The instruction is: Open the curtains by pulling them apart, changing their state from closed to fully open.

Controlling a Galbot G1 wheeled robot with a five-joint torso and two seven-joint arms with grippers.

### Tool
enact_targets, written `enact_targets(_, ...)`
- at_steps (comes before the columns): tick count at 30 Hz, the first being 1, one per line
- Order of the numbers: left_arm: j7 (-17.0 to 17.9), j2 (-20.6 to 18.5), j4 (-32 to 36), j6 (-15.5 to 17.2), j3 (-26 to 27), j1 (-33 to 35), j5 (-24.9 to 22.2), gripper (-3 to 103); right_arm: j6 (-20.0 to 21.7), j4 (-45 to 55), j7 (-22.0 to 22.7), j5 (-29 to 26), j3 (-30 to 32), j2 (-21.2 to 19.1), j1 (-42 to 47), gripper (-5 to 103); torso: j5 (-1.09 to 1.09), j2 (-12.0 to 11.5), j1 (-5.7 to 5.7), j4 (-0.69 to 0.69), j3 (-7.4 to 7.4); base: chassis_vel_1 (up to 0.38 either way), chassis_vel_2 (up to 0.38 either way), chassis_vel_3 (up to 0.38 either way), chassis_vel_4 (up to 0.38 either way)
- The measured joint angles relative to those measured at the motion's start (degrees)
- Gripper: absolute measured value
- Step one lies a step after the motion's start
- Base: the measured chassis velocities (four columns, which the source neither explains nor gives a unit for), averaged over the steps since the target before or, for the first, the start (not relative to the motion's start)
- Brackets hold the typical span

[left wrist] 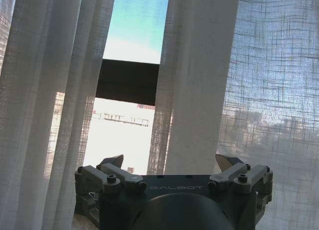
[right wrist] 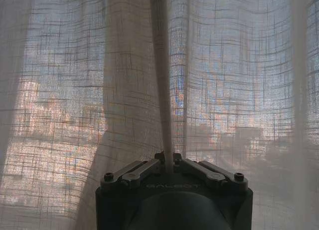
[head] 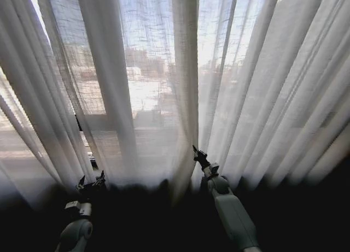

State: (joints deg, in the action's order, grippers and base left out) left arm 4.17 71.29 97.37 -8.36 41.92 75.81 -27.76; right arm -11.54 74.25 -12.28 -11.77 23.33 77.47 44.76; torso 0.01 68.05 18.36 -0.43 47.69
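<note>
The curtains (head: 180, 71) are hung across the whole window, directly ahead of both pincers, sheer and pleated. The right gripper (head: 197, 153) is raised against a central fold, and its fingers (right wrist: 162, 158) are seen pressed together on that pleat of fabric. The left gripper (head: 91, 182) is held lower, just short of the cloth, with its fingers (left wrist: 112, 161) spread apart and nothing between them; beyond it a narrow gap between panels is seen, exposing the dark window frame (left wrist: 127, 82)
</note>
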Motion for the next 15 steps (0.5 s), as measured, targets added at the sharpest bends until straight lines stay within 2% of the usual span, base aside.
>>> enact_targets(15, 0.00, 0.00, 0.00, 0.00, 0.00, 0.00, 0.00, 100, -0.01, 0.32, -0.42, -0.58, 0.55, -0.58, 0.43, 0, -0.01, 0.00, 0.00, 0.01, 0.00, -0.356, -0.352, 0.359, 0.351)
